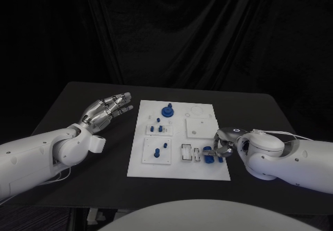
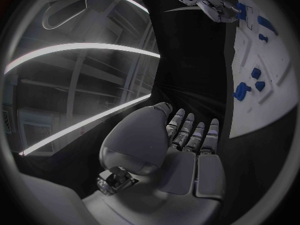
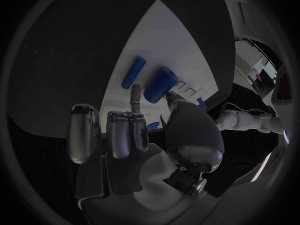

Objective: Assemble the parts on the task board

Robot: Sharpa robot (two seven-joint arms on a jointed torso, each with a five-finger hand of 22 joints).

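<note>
Down at the lower right of the head view, the right hand's fingers [image 1: 221,150] are curled in over the near right corner of the task board [image 1: 179,173]. In the right wrist view a fingertip and the thumb close on a short blue cylinder [image 3: 159,85], so the right hand [image 1: 225,144] seems to have that part pinched, while its other fingers lie folded side by side. Just beside the held piece, a slimmer blue peg [image 3: 133,71] lies flat on the white plate.

The left hand [image 1: 105,109] floats at centre left of the head view, above the black table [image 1: 83,96] just off the board's left edge, fingers stretched out and slightly spread, nothing in them.

The board lies in the middle of the frame. Near its top edge stands a round blue knob [image 1: 168,111]. Below that, small blue pegs [image 1: 158,128] stand on a raised white block, and further down two more blue pieces [image 1: 161,148] stand on another square block at the lower left of the board. An empty white square block [image 1: 198,128] sits right of centre.
</note>
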